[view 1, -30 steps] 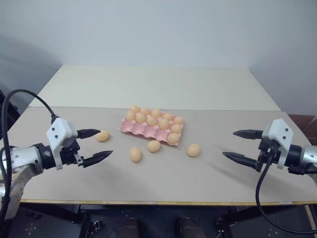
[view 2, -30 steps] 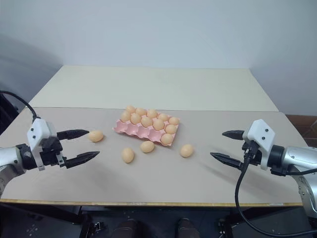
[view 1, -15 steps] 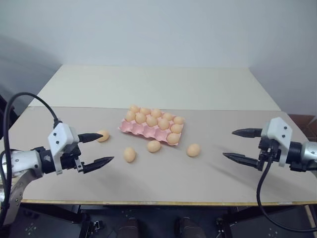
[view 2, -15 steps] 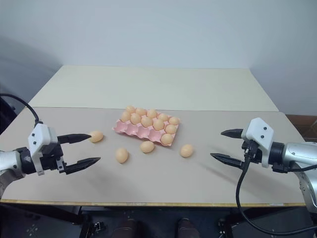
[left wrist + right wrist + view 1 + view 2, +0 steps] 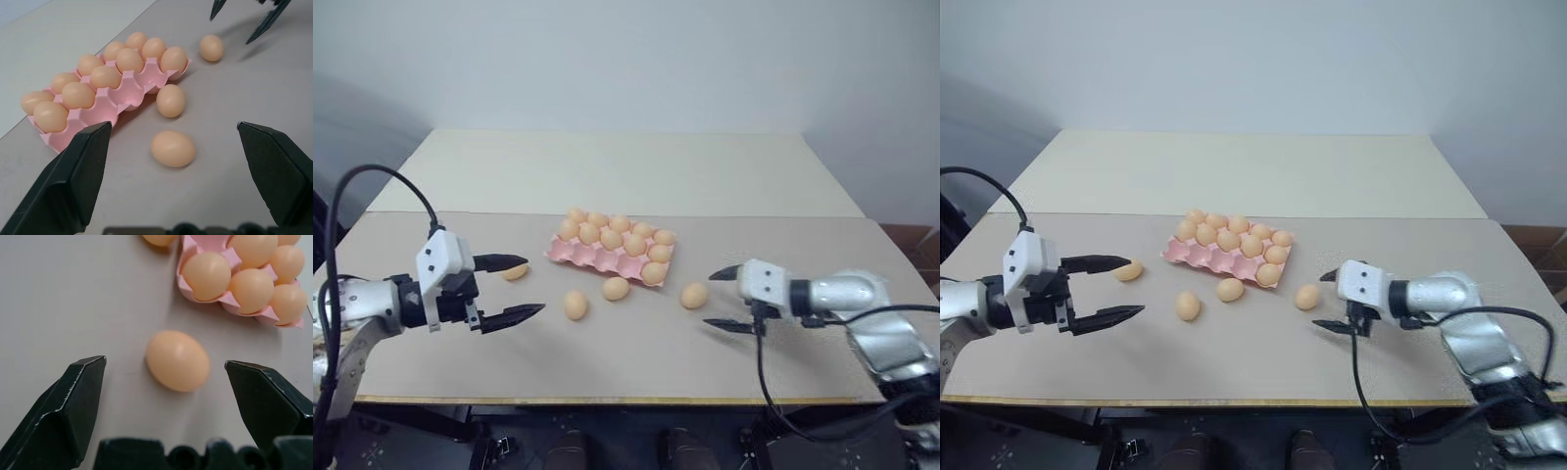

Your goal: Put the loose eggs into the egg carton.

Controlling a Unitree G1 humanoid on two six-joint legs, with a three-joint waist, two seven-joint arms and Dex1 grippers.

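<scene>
left eye view is showing me the pink egg carton [image 5: 612, 251] sitting near the middle of the table [image 5: 607, 338], its far cups filled with eggs and the row of cups nearest me looking empty but for an egg at its right end. four loose eggs are lying on the table around it: the left egg [image 5: 516, 271] well off the carton's left end, the front-left egg [image 5: 575, 305] in front of the carton, the middle egg [image 5: 616, 288] just beside the carton's near edge, and the right egg [image 5: 694, 295] off its right corner. i am seeing the left gripper [image 5: 514, 287] hovering over the table with its fingers spread wide apart and nothing between them, its upper finger passing just in front of the left egg. i am watching the right gripper [image 5: 726, 299] pointing at the right egg, fingers also wide apart and empty; in the right wrist view that egg is lying between and just beyond the two fingertips, apart from them.
</scene>
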